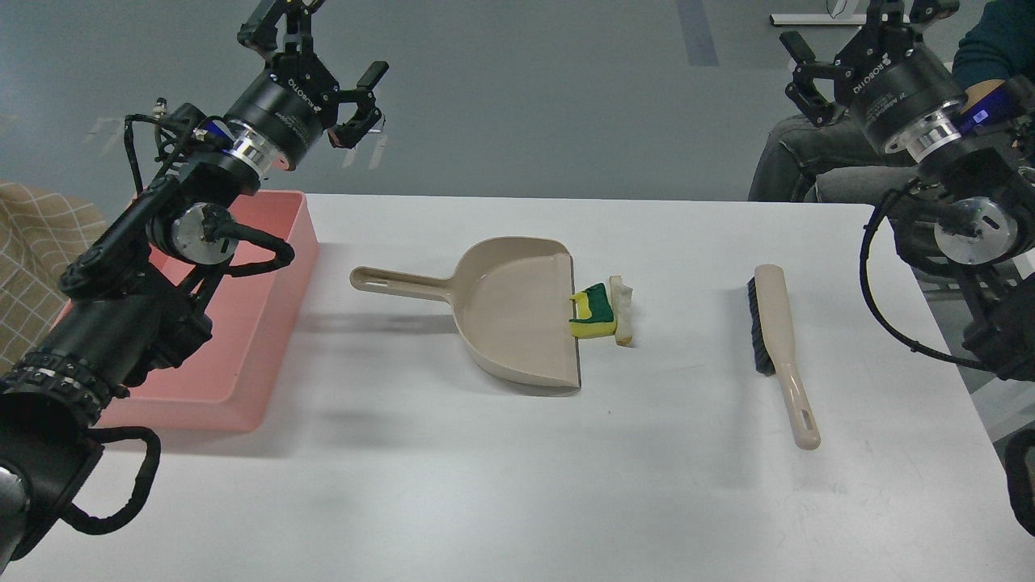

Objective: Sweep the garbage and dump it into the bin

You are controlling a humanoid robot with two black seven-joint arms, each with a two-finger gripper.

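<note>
The garbage lies mid-table: a yellow sponge chunk with a green layer and an off-white stick-like scrap, both right against the open lip of the beige dustpan. The dustpan's handle points left. A beige brush with black bristles lies flat to the right of them. The salmon-pink bin stands at the table's left edge, partly hidden by my left arm. My left gripper is raised above the bin's far end, open and holding nothing. My right gripper hovers high at the far right, open and holding nothing.
The white table ends at the far side behind the dustpan. A seated person is just beyond the far right corner. A beige checked cloth shows at the left, outside the table.
</note>
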